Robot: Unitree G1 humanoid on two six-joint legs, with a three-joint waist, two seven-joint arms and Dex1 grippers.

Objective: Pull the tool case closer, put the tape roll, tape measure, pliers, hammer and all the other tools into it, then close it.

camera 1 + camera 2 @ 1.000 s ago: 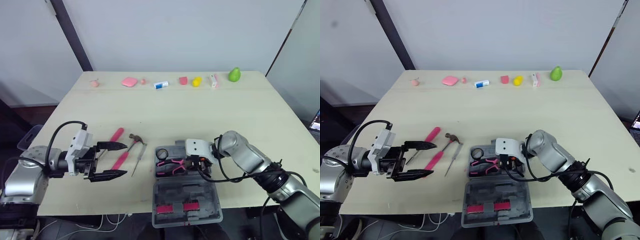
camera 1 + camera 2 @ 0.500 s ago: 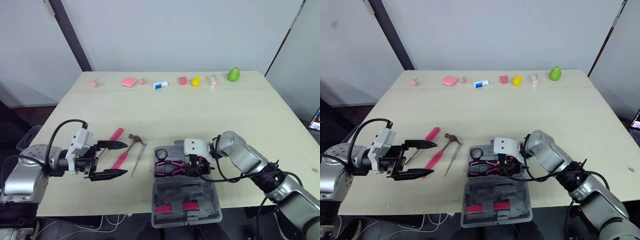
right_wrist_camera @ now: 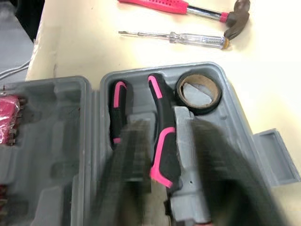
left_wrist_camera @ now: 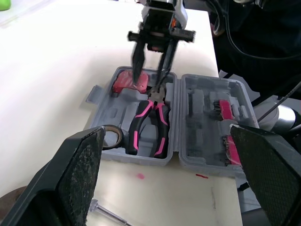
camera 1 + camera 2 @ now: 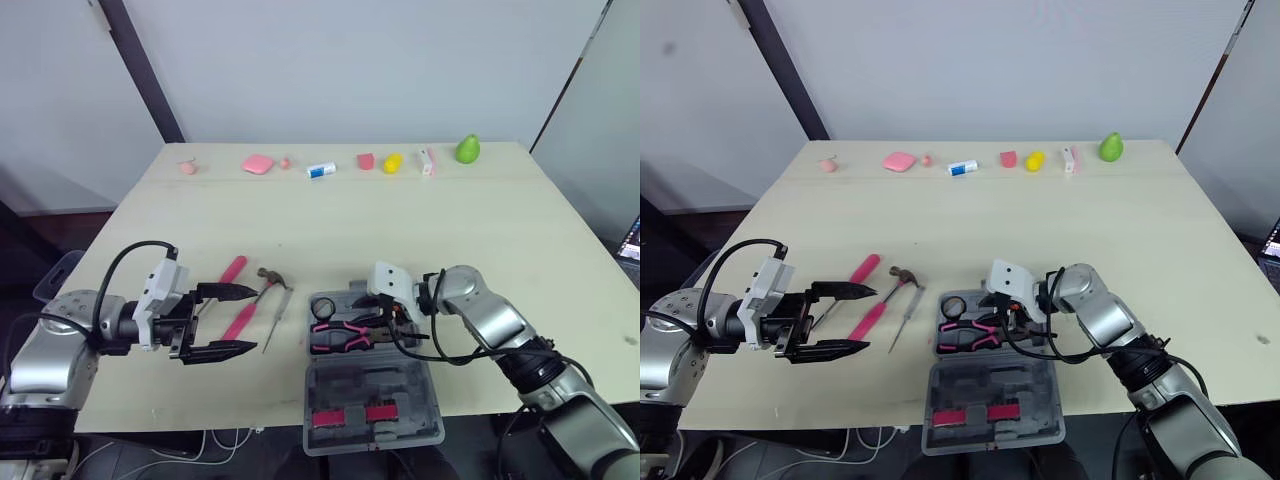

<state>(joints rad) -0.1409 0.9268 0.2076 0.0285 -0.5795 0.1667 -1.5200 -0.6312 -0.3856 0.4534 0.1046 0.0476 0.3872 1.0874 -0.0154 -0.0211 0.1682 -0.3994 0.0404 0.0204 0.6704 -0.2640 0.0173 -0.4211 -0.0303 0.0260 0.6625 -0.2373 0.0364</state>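
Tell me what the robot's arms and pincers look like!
The left arm and right arm are rounded silver-grey shells with black joints. Black cables loop around each wrist, beside a white boxy block. The left pincer and right pincer each have two long black fingers tapering to points.

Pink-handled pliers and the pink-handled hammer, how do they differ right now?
The black-and-pink pliers lie inside the open grey plastic tool case; the pink-handled hammer lies on the beige table, to the case's left. The pliers have two curved grips; the hammer has one straight handle and a dark head. Both lie flat and have pink on their handles.
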